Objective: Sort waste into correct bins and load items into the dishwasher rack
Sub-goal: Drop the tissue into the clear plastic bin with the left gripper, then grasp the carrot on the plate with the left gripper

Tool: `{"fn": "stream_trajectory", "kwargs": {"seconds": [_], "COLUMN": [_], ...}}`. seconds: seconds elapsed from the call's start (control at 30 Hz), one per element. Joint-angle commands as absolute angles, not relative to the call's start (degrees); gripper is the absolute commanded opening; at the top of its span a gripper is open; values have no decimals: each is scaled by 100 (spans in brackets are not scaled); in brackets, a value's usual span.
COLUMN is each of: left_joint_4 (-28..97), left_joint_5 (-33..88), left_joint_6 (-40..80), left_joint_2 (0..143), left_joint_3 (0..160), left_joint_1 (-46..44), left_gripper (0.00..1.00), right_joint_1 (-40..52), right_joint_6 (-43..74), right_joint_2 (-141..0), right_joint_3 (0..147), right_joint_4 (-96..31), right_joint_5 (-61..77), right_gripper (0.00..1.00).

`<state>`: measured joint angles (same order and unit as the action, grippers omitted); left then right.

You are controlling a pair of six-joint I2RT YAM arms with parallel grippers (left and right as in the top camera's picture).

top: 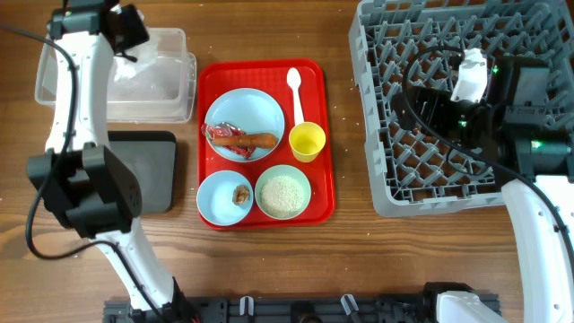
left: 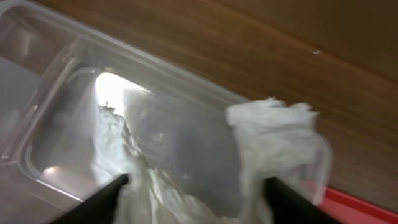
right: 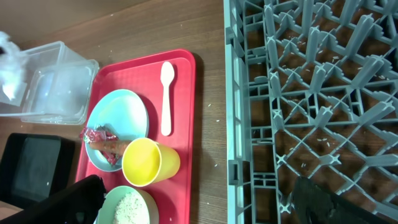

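We are letting go of the napkin (left: 273,143) in the left gripper (left: 193,193) above the clear tub (left: 56,81), one lobe seemingly overhanging its rim. Releasing now, we are risking a miss. The right gripper (right: 199,205) is gaping, empty.

I work over a wooden table (top: 359,260), its brown boards running from the left edge to the right, the grain plain with darker streaks. Along the near edge runs a black rail (top: 296,309) with small pale clips. The light is even and falls from above, so shadows on the wood are soft and short. Toward the far edge, by my left wrist camera, the wood has a dull sheen and one tiny bright speck (left: 316,52).
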<state>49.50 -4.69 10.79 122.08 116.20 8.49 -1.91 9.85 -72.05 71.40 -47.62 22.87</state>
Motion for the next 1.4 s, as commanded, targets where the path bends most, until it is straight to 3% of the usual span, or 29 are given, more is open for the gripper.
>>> {"fn": "stream_trajectory", "kwargs": {"seconds": [0.0,0.27,0.33,0.37,0.4,0.43,0.47,0.5,0.53,0.63,0.73,0.83,1.0,1.17,1.27,1.37], "left_joint_4": [4919,4912,5041,5118,5201,5266,5297,5323,5371,5559,5712,5935,7043,7988,7277,6261], "left_joint_5": [-414,-419,-421,-443,-447,-467,-502,-620,-666,-34,1599,1503,1387,1033,974,976], "left_joint_6": [934,401,436,563,746,956,1103,1363,1553,1977,1011,292,237,1942,2945,3688], "left_joint_2": [12508,12213,12180,12180,12180,12180,12180,12180,12180,12180,12060,11636,11153,11229,11229,11229], "left_joint_3": [11627,11629,11629,11629,11629,11629,11629,11629,11629,11629,11633,11633,11631,10947,9911,9063], "left_joint_1": [845,637,685,725,777,829,869,926,963,1098,1146,862,115,-694,-1199,-1525], "left_gripper": [100,100,88,72,25,4,4,28,99,100,92,99,100,97,89,75], "right_joint_1": [-183,-183,-183,-183,-183,-183,-183,-183,-183,-183,-183,-183,-183,-183,-183,-183], "right_joint_6": [1066,1061,1059,1059,1052,1052,1050,1052,1055,1048,1050,1050,1048,1050,1050,1044], "right_joint_2": [-7244,-7244,-7244,-7244,-7244,-7244,-7244,-7244,-7244,-7244,-7244,-7244,-7244,-7244,-7244,-7244], "right_joint_3": [7199,7199,7199,7199,7199,7199,7199,7199,7199,7199,7199,7199,7199,7199,7199,7199], "right_joint_4": [-4759,-4759,-4766,-4766,-4766,-4766,-4766,-4766,-4766,-4762,-4764,-4768,-4766,-4775,-4803,-4893], "right_joint_5": [2231,2231,2231,2231,2231,2228,2231,2231,2228,2228,2228,2228,2228,2228,2228,2226], "right_gripper": [99,99,99,99,99,99,99,100,99,99,100,100,100,100,100,100]}}
